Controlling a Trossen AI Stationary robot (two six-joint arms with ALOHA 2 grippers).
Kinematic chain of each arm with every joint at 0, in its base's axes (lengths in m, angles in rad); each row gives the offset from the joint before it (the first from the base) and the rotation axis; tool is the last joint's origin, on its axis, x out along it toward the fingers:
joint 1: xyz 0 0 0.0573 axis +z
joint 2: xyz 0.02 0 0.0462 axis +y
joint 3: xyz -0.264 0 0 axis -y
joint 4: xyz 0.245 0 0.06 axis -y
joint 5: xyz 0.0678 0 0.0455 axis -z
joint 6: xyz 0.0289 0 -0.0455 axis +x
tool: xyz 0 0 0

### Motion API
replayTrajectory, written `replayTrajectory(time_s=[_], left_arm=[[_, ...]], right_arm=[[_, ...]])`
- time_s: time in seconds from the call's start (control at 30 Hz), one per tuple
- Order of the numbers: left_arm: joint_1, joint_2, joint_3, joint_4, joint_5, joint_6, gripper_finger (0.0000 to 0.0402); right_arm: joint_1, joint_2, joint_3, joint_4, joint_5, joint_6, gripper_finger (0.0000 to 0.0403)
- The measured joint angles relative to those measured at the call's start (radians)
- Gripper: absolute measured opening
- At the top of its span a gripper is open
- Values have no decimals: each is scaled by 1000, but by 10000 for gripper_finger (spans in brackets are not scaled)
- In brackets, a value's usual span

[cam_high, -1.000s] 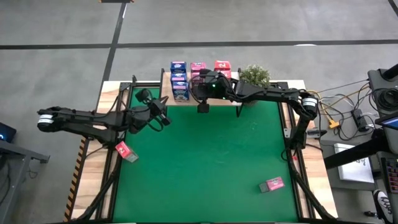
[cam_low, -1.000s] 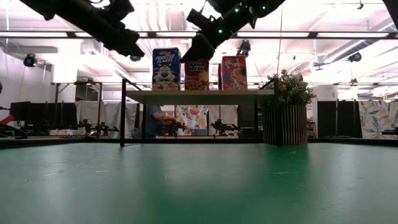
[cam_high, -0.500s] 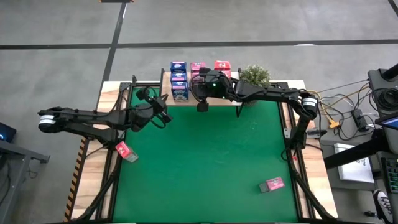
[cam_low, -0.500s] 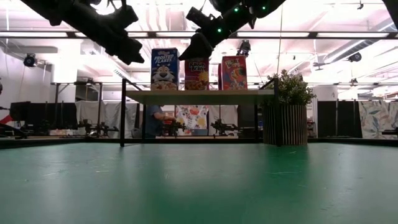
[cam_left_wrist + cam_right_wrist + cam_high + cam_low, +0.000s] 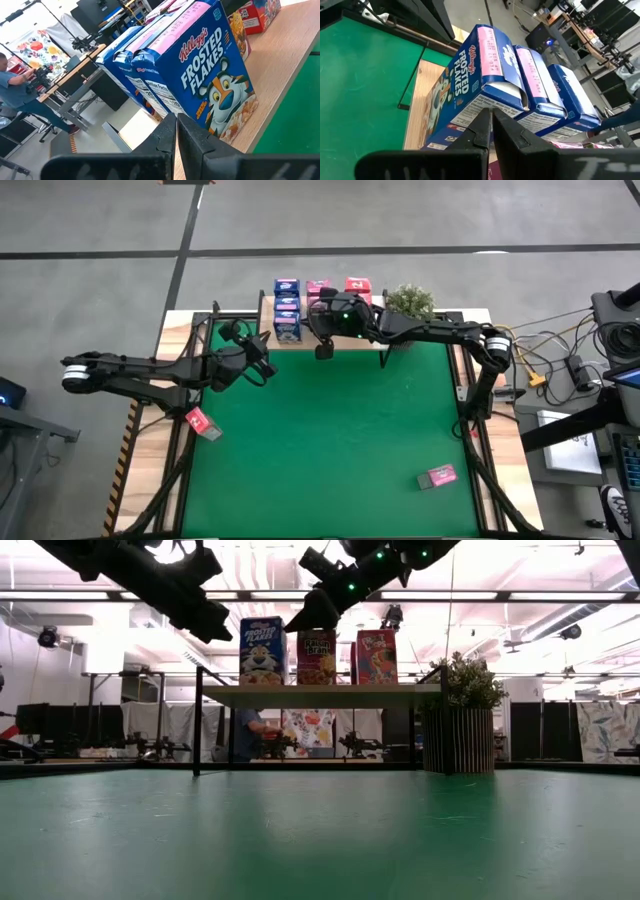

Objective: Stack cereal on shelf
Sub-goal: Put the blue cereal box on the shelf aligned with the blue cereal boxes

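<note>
Jaws clenched on nothing, both grippers hang by the shelf point(image 5: 300, 340) at the far edge of the table point(image 5: 150, 430): the left gripper point(image 5: 262, 364) just off its left near corner, the right gripper point(image 5: 324, 351) over its near edge. The wrist views give print: the blue cereal boxes point(image 5: 200, 80) read Frosted Flakes with a tiger on the front and pink top flaps, standing in a row one behind another. The low view shows a blue box point(image 5: 262, 651), a red-fronted one point(image 5: 316, 657) and a pink one point(image 5: 376, 657) upright on the board. Only the high view shows two pink boxes off the shelf, one on the green mat's point(image 5: 330, 440) left edge point(image 5: 198, 421), one near its right front corner point(image 5: 438, 476). A potted plant point(image 5: 408, 301) stands at the shelf's right end.
</note>
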Motion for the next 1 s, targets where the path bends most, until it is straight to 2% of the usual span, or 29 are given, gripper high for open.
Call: replayTrajectory(time_s=[0.87,1.0], left_arm=[[0,0,0,0,1,-13,0],[0,0,0,0,28,-23,0]], right_arm=[[-16,0,-5,24,0,-16,9],[-25,0,-5,27,-1,-19,9]])
